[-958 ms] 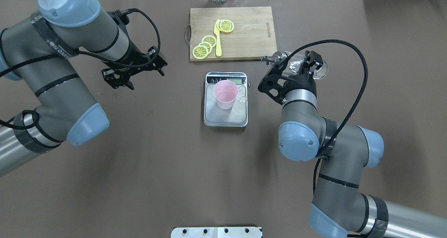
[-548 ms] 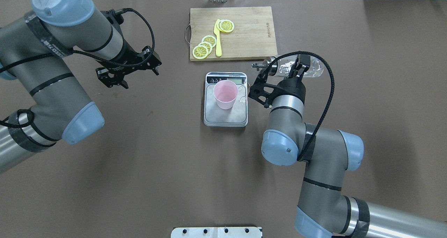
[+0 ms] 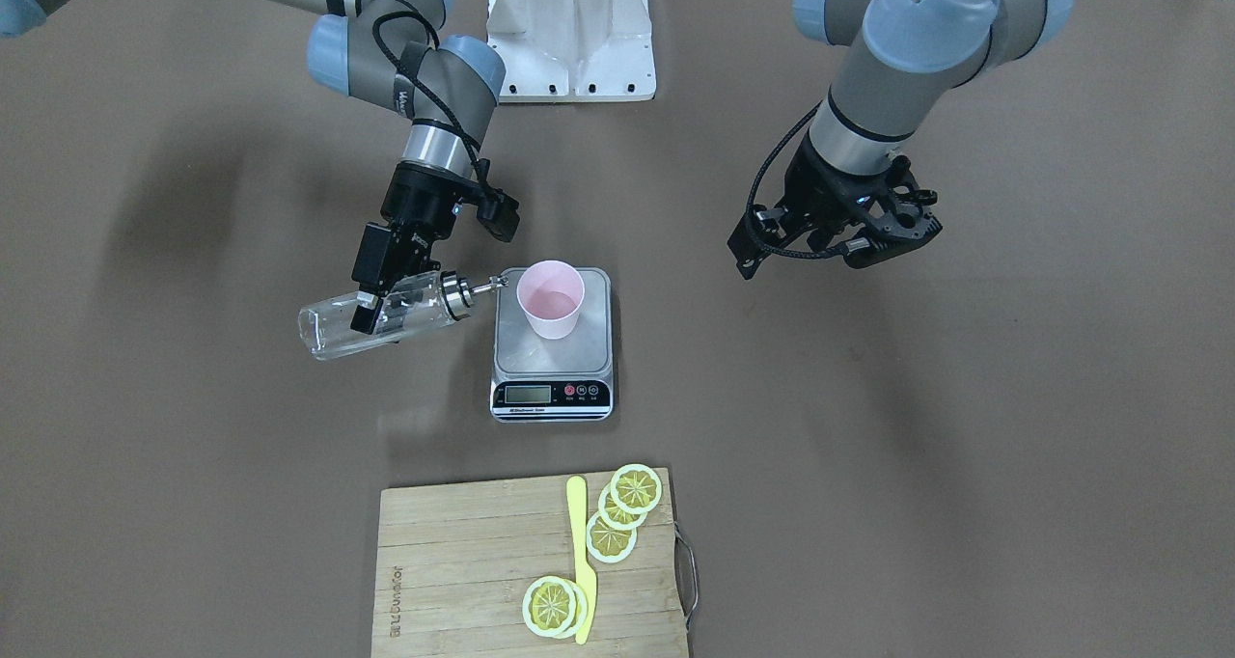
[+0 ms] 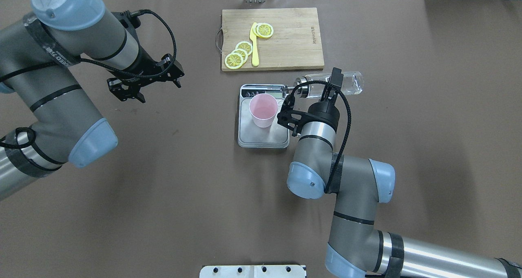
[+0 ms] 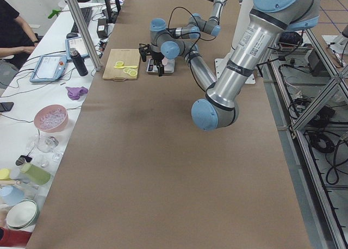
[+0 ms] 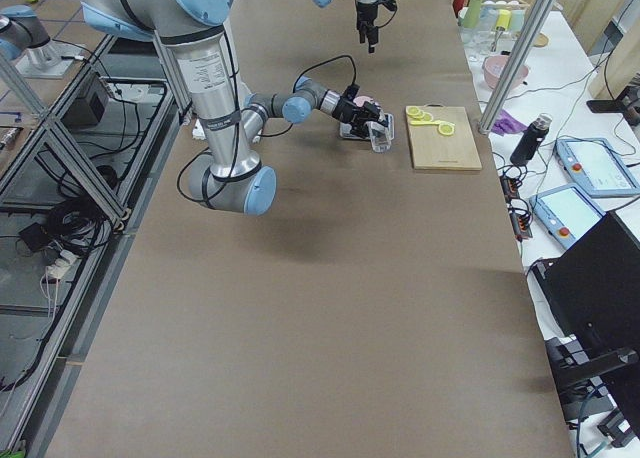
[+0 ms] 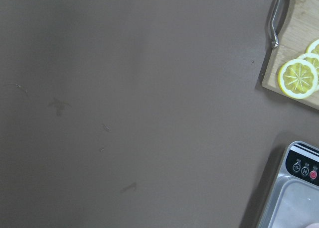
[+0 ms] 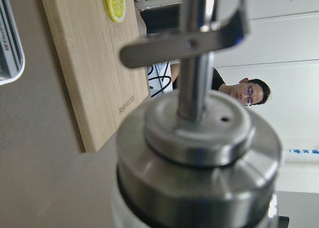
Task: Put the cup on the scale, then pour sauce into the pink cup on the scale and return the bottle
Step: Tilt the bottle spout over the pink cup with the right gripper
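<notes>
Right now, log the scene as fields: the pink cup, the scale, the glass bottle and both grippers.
Cup: small pale pink plastic cup, upright on the scale's platform.
Scale: silver-topped digital kitchen scale, mid-table.
Bottle: clear glass bottle with metal spout, tipped near level, spout just short of the cup's rim.
Right gripper: shut on the bottle.
Left gripper: open, empty, away from the scale.
</notes>
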Motion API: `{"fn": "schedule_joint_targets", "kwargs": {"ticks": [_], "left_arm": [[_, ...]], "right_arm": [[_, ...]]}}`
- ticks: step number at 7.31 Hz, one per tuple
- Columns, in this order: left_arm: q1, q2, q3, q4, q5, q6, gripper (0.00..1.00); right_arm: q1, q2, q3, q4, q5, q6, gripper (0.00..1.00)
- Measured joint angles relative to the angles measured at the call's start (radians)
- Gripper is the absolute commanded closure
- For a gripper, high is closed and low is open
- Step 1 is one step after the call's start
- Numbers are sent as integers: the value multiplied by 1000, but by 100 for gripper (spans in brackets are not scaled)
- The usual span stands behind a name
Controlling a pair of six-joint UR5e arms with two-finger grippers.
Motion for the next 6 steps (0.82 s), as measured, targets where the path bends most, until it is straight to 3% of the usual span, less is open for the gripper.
{"fn": "schedule_joint_targets", "kwargs": {"ticks": [6], "left_arm": [[0,3,0,-1,0,0,3]], "right_arm": [[-34,13,-13,0,-117,-64,100]]}}
